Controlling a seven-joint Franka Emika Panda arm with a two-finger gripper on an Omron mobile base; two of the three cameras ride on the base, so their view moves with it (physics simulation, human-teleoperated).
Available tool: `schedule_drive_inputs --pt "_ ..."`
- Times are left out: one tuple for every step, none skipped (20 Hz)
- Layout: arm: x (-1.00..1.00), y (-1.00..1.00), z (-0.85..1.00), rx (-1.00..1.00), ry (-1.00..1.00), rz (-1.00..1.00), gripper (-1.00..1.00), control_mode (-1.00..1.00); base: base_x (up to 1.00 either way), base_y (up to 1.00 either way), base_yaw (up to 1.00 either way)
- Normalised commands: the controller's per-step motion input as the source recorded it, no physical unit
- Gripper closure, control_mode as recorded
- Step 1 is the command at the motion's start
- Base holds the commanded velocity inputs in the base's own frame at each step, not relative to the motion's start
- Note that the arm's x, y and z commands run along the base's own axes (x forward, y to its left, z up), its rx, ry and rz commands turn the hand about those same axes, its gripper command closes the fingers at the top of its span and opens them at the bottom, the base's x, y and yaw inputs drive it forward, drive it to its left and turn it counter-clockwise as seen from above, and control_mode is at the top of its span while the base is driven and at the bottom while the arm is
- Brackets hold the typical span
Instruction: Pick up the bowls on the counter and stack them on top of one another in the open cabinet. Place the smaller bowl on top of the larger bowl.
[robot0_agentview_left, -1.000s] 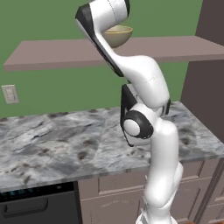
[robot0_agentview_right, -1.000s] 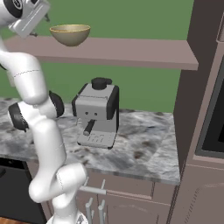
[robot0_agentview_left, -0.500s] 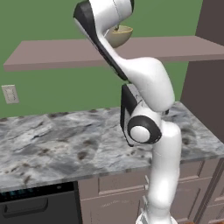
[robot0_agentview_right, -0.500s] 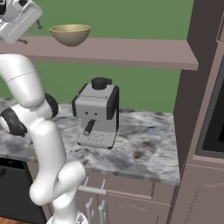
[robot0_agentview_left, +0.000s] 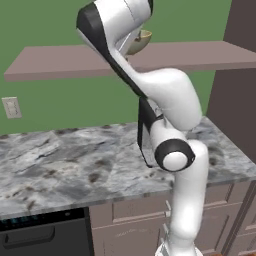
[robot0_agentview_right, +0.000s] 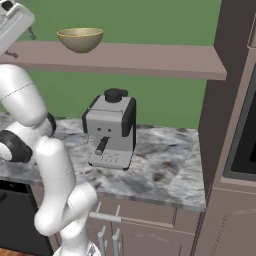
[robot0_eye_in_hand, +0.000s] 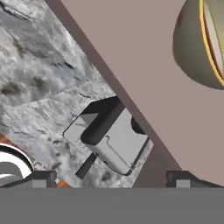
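Note:
The larger bowl (robot0_agentview_right: 80, 40), deep and yellow-tan, stands upright on the open cabinet shelf (robot0_agentview_right: 160, 57). In the left base view my arm hides most of the larger bowl (robot0_agentview_left: 142, 42). The hand view has the larger bowl (robot0_eye_in_hand: 190, 43) at its upper right, and inside its rim a cream surface with an orange edge (robot0_eye_in_hand: 215, 30) looks like the smaller bowl nested in it. My gripper (robot0_eye_in_hand: 111, 179) is open with nothing between its fingertips. It hovers off the shelf's front edge, apart from the bowls. My hand (robot0_agentview_right: 14, 20) sits left of the bowl at shelf height. The counter (robot0_agentview_left: 60, 165) lies below.
A grey coffee machine (robot0_agentview_right: 111, 130) stands on the counter under the shelf, also below the shelf edge (robot0_eye_in_hand: 109, 140). A tall dark cabinet (robot0_agentview_right: 235, 125) closes the right side. A wall socket (robot0_agentview_left: 11, 107) is at the left, and a dishwasher front (robot0_agentview_left: 40, 235) sits under the counter.
My hand has drawn back from the bowl, moving left in the right base view, and the arm has swung nearer the left camera. The gripper stayed open. The bowl has not moved.

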Motion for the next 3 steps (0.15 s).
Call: schedule_drive_inputs --pt "-0.89 -0.07 -0.22 -0.07 -0.32 -0.01 -1.0 -1.0 0.0 0.0 0.0" --pt "-0.88 -0.04 -0.23 -0.08 -0.32 -0.01 -1.0 -1.0 0.0 0.0 0.0" --pt "-0.9 0.0 -0.25 -0.1 -0.34 -0.01 -1.0 -1.0 0.0 0.0 0.0"
